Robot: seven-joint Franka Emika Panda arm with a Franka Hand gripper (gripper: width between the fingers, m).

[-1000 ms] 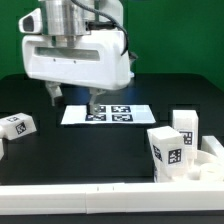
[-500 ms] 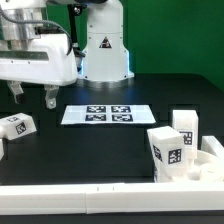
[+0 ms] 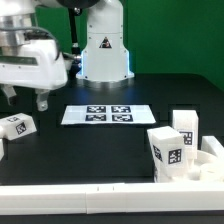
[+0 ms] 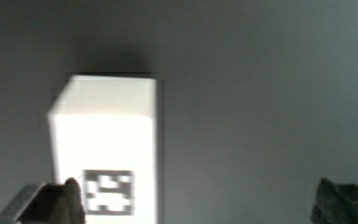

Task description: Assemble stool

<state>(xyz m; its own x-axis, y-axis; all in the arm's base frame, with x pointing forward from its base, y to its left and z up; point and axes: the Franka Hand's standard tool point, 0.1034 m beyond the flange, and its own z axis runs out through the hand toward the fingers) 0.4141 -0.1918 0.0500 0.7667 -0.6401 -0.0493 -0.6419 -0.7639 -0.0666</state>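
White plastic leg (image 4: 105,130), a chunky block with smooth faces and squared edges, lies on the matte black table (image 3: 110,150) at the exterior view's left. A black-and-white tag (image 4: 112,192) faces up. The claw (image 3: 27,100) hovers over it with its fingers spread apart, holding nothing. In the wrist view the leg sits off-centre, close under one finger. Risk, as I judge it: a straight descent would plant that finger on the leg's edge, and the slick plastic would skid or tip. Two more legs (image 3: 165,150) stand close together, at the exterior view's right.
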